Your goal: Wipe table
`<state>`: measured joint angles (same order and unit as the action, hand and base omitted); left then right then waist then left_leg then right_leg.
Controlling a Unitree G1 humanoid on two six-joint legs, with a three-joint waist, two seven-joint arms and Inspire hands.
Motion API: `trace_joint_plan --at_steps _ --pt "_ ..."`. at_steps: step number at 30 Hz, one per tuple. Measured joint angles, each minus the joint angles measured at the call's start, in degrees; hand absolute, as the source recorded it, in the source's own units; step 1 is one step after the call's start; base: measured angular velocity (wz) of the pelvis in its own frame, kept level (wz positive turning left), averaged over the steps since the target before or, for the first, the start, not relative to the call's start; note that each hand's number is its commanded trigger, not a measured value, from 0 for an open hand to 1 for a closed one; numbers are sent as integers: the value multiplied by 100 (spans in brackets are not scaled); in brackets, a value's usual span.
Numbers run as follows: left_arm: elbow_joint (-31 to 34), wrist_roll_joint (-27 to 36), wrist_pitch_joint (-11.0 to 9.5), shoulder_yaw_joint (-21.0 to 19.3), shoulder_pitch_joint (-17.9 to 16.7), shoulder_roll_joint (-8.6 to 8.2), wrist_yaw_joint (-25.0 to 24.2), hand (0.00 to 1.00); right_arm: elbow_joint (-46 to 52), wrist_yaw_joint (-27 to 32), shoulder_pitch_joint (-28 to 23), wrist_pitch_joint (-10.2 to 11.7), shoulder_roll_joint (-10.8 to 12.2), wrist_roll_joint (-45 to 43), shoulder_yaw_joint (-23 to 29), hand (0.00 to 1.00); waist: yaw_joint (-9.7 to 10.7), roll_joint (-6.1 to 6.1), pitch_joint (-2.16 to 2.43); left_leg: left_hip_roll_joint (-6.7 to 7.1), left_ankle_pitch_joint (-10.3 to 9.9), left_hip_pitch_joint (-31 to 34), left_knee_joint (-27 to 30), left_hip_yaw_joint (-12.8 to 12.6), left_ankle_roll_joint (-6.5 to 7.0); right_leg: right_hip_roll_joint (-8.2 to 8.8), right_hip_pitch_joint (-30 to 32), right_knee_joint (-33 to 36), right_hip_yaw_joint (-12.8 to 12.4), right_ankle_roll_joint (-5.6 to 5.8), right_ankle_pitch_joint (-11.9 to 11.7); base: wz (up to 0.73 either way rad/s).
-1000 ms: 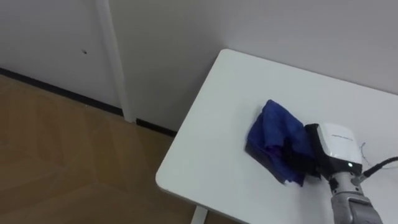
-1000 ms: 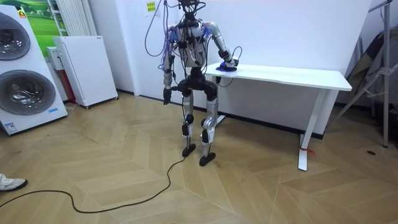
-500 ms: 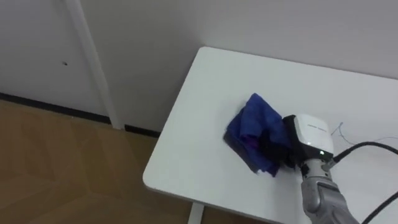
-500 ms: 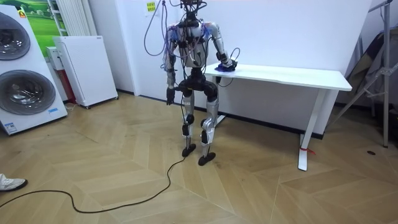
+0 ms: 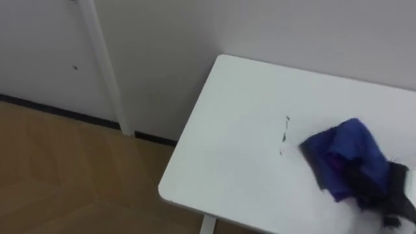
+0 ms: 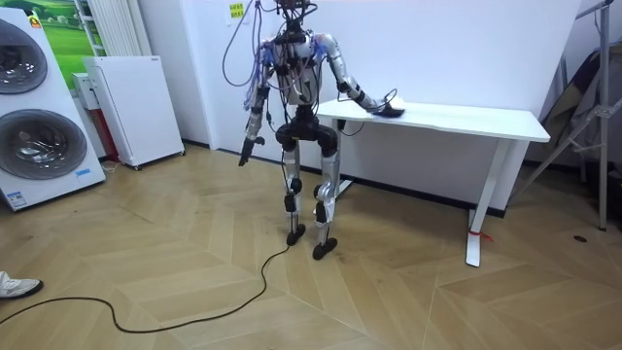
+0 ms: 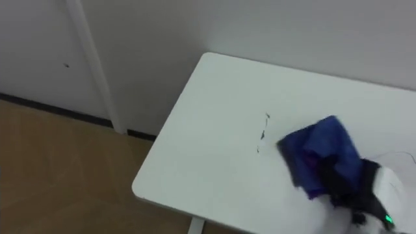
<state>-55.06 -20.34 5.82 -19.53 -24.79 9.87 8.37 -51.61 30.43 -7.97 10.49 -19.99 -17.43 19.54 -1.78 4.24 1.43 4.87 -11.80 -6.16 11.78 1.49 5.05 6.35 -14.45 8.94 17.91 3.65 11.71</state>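
Note:
A bunched blue cloth (image 5: 344, 156) lies on the white table (image 5: 227, 149), toward its right part in the eye views. My right hand (image 5: 398, 195) comes in from the lower right, and its dark fingers grip the cloth's near edge. Small dark marks (image 5: 285, 128) show on the tabletop just left of the cloth. In the room view I stand at the table's (image 6: 466, 115) left end with the right arm stretched over it and the right hand (image 6: 384, 109) on the cloth. My left hand (image 6: 244, 156) hangs out from my side, over the floor.
The table's left end and rounded near corner (image 5: 166, 192) border the wood floor. A wall with a white upright strip (image 5: 107, 71) runs behind. In the room view, washing machines (image 6: 34, 107) and a white cabinet (image 6: 136, 107) stand left, a folding rack (image 6: 588, 107) right.
My right hand has slid the blue cloth to the right along the table, uncovering small dark marks. My left arm has swung outward a little.

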Motion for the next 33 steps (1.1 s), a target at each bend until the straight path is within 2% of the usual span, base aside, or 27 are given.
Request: trace_joint_plan --at_steps 2,6,7,8,9,10,11,12,13,15,16,17,21,23,25,26,28,29,30,31,32,33 --pt "4 9 -53 -16 52 3 -6 0 -174 -18 -206 -2 -180 265 216 100 17 9 -3 -11 -15 -20 -6 -59 15 0 4 -2 -67 12 -8 -22" --pt "8 62 -136 276 201 1 -15 0 -47 -130 -65 -82 -203 111 130 100 -16 -8 -13 -36 -32 37 0 -180 1 -11 83 -16 -105 16 -10 -37" --pt "8 60 -162 460 281 -4 -30 0 102 -165 52 -272 -197 -80 58 100 -33 -2 -24 -50 -32 37 4 -255 1 -13 114 -11 -124 18 -9 -43" --pt "7 61 -184 665 335 1 -45 0 318 -222 187 -533 -194 -292 -121 100 -68 -52 -26 -65 -32 48 8 -305 0 -26 171 -3 -158 18 -9 -52" --pt "-9 65 -190 755 363 0 -57 0 409 -268 259 -622 -192 -388 -231 100 -97 -29 -50 -67 -31 57 8 -313 -2 -35 206 -3 -186 18 -9 -73" --pt "-21 63 -192 919 426 -3 -100 0 676 -368 330 -792 -193 -628 -470 100 -203 -80 -52 -73 -28 93 15 -297 -6 -55 277 19 -216 11 -13 -60" --pt "-15 66 -193 1004 443 -4 -129 0 828 -429 375 -874 -194 -804 -589 100 -215 -110 -71 -88 -27 99 25 -291 -9 -67 296 36 -202 -5 -35 -62" --pt "-15 66 -185 1169 471 -7 -163 0 1090 -571 506 -1024 -193 -1171 -873 100 -234 -115 -115 -109 -18 103 25 -289 -23 -84 365 108 -202 -17 -45 -37" --pt "-36 65 -171 1253 526 -12 -211 0 1291 -702 658 -1156 -191 -1512 -1164 100 -269 -117 -133 -112 -8 113 27 -276 -39 -101 400 130 -198 -37 -56 -26" --pt "-25 63 -161 1336 606 -11 -289 0 1639 -960 971 -1285 -192 -2015 -1632 100 -355 -92 -156 -125 16 208 39 -246 -73 -122 534 228 -190 -41 -56 -5" --pt "-32 60 -152 1420 635 -8 -316 0 1675 -1112 1356 -1291 -194 -2281 -1939 100 -443 -92 -202 -132 34 225 44 -224 -86 -137 567 241 -193 -57 -65 7" --pt "-39 63 -151 1430 639 -7 -389 0 1676 -1254 1711 -1293 -194 -2460 -2152 100 -546 -58 -227 -126 44 289 76 -157 -93 -145 599 243 -167 -70 -62 16" --pt "-68 142 -105 1555 574 109 -443 0 1532 -1443 2457 -1286 -206 -2553 -2563 100 -882 43 -263 -115 94 413 120 69 -121 -151 683 247 34 -71 -61 40" --pt "-107 232 -79 1636 483 185 -534 0 1264 -1531 2702 -1270 -226 -2538 -2747 100 -1056 133 -250 -120 106 505 172 242 -122 -149 692 240 105 -71 -61 49" --pt "-140 267 -50 1626 430 196 -627 0 934 -1579 2781 -1244 -247 -2505 -2747 100 -1146 129 -250 -86 107 571 194 381 -121 -142 693 239 112 -72 -61 49" --pt "-127 261 -16 1621 389 215 -667 0 686 -1629 2804 -1249 -270 -2441 -2746 100 -1151 143 -240 -54 110 611 207 480 -115 -127 693 238 118 -71 -61 52" --pt "-98 262 9 1606 333 222 -680 0 380 -1595 2754 -1205 -309 -2226 -2662 100 -1123 113 -238 -25 117 652 209 521 -104 -107 692 234 125 -67 -58 33" --pt "-98 253 9 1592 276 227 -682 0 284 -1492 2671 -1011 -410 -2009 -2656 100 -1112 90 -220 -3 121 653 207 540 -96 -99 662 186 159 -67 -58 16" --pt "-99 258 8 1583 275 235 -682 0 224 -1465 2628 -921 -456 -1878 -2654 100 -1099 71 -215 11 121 659 212 567 -96 -90 644 157 192 -67 -58 18" --pt "-108 268 -14 1576 301 264 -679 0 16 -1414 2548 -759 -500 -1568 -2580 100 -1037 60 -189 37 122 665 225 629 -95 -77 615 162 271 -66 -57 33" --pt "-111 268 -80 1525 316 296 -670 0 -170 -1365 2472 -656 -500 -1336 -2426 100 -954 55 -151 55 126 667 222 634 -88 -68 585 158 270 -63 -56 40" --pt "-115 268 -115 1511 317 316 -656 0 -246 -1334 2431 -618 -500 -1241 -2350 100 -916 59 -141 60 132 657 207 608 -78 -61 559 154 268 -53 -50 41"
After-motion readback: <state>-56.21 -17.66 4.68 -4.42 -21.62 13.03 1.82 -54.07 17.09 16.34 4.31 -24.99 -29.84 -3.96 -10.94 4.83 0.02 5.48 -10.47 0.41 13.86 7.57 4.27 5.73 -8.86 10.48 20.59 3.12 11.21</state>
